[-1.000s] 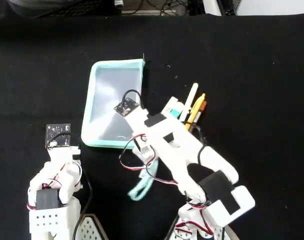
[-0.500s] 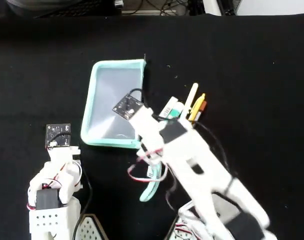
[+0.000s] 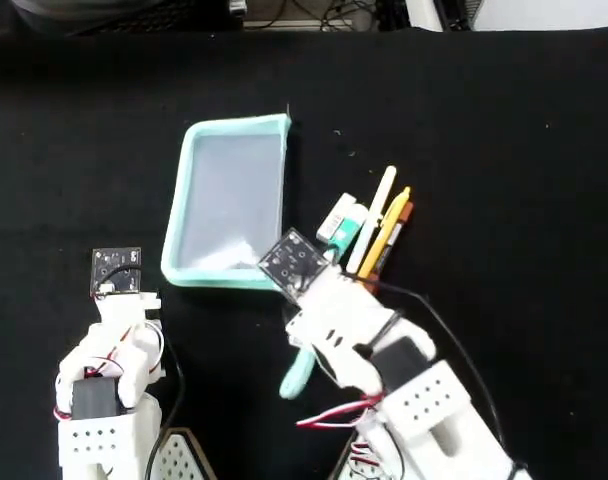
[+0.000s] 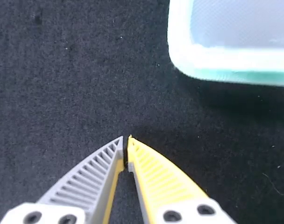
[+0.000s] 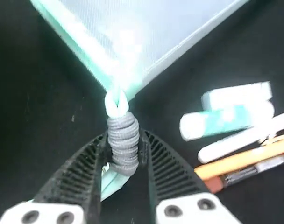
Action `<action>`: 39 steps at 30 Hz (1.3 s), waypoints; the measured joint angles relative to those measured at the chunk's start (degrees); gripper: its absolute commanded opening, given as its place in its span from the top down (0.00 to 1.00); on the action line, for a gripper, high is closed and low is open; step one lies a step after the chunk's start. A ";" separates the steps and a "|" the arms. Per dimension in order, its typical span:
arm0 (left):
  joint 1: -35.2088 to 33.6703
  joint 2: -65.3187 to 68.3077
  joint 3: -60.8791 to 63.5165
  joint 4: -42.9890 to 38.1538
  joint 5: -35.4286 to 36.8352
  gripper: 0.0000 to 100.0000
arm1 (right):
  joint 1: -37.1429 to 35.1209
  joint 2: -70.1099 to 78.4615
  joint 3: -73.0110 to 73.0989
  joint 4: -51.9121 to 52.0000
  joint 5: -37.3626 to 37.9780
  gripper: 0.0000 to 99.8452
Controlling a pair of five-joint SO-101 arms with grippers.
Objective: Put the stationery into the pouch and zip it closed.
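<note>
black table [image 3: 504, 150], pens [image 3: 384, 228] beside pouch [image 3: 229, 195], right fingers [image 5: 81, 172] clamping strap [image 5: 123, 144]

In the high view, the right arm [image 3: 354, 325] is covering the near corner of the pouch [image 3: 229, 190] and the upper end of its strap [image 3: 296, 375]. In both wrist views the pouch is running off the frame. The pens [image 5: 244, 158] are being cut off at the right wrist view's edge.

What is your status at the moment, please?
Left gripper shut, empty, near pouch. Right gripper shut on strap at pouch corner. Stationery on table beside pouch, none in it.
</note>
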 measured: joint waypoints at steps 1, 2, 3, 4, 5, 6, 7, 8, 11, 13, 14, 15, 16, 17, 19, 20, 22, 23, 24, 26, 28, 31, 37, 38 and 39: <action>0.00 0.00 0.00 0.00 0.00 0.97 | 0.00 -1.05 0.09 -0.18 0.00 0.99; 0.00 0.00 0.00 0.00 0.00 0.97 | 0.00 -1.67 0.09 -0.26 0.00 0.99; 0.00 0.00 0.00 0.00 0.00 0.97 | 0.00 -2.20 0.09 -0.35 0.00 0.99; 0.00 0.00 0.00 0.00 0.00 0.97 | 0.00 -2.55 0.35 -0.35 0.00 0.99; 0.00 0.00 0.00 0.00 0.00 0.97 | 0.00 -2.73 0.79 -0.35 0.00 0.99; 0.44 0.00 0.00 0.00 0.00 0.97 | 0.00 -2.99 1.58 -0.35 0.00 0.99; 1.05 0.00 0.00 0.00 0.00 0.97 | 0.00 -3.16 2.46 -0.44 0.00 0.99; 1.49 0.00 0.00 0.00 0.00 0.97 | 0.00 -3.25 3.34 -0.44 0.00 0.99; 3.08 0.00 0.00 0.00 0.00 0.97 | 0.00 -3.25 4.57 -0.44 0.00 0.99; 4.57 0.00 0.00 0.00 0.00 0.97 | 0.00 -3.25 4.66 -0.44 0.00 0.99; 5.27 0.00 0.00 0.00 0.00 0.97 | 0.35 -3.25 4.66 -0.44 0.00 0.99; 5.80 0.00 0.00 0.00 0.00 0.97 | 1.14 -3.25 4.66 -0.44 0.00 0.99; 6.24 0.00 0.00 0.00 0.00 0.97 | 2.11 -3.25 4.66 -0.44 0.00 0.99; 6.86 0.00 0.00 0.00 0.00 0.97 | 2.99 -3.25 4.66 -0.44 0.00 0.99; 8.53 0.00 0.00 -0.18 0.00 0.97 | 5.01 -3.25 4.66 -0.44 -0.09 0.99; 9.14 0.00 0.00 -0.62 0.00 0.97 | 5.45 -3.25 4.66 -0.44 -0.09 0.99; 9.41 0.00 0.00 -3.96 -0.09 0.97 | 6.15 -3.25 4.66 -0.44 -0.09 0.99; 9.41 0.00 0.00 -6.42 -0.09 0.97 | 6.33 -3.25 4.66 -0.44 -0.09 0.99; 8.97 0.00 0.00 -9.23 0.00 0.97 | 6.42 -3.25 4.66 -0.44 -0.09 0.99; 6.95 0.00 0.00 -15.30 0.00 0.97 | 6.42 -3.25 4.66 -0.35 -0.09 0.99; 5.27 0.00 0.00 -21.54 0.00 0.97 | 6.42 -3.25 3.25 0.79 -0.09 0.99; 4.04 0.00 -0.26 -27.78 2.64 0.97 | 6.42 -3.25 -1.93 5.01 -0.09 0.99; 4.04 0.00 -8.79 -31.91 13.19 0.97 | 6.42 -3.25 -15.74 13.19 0.00 0.99; 4.04 0.00 -9.41 -33.14 14.07 0.97 | 6.42 -3.25 -18.55 14.24 0.00 0.99; 4.04 0.00 -9.76 -34.46 14.95 0.97 | 6.42 -3.25 -21.54 15.21 0.00 0.99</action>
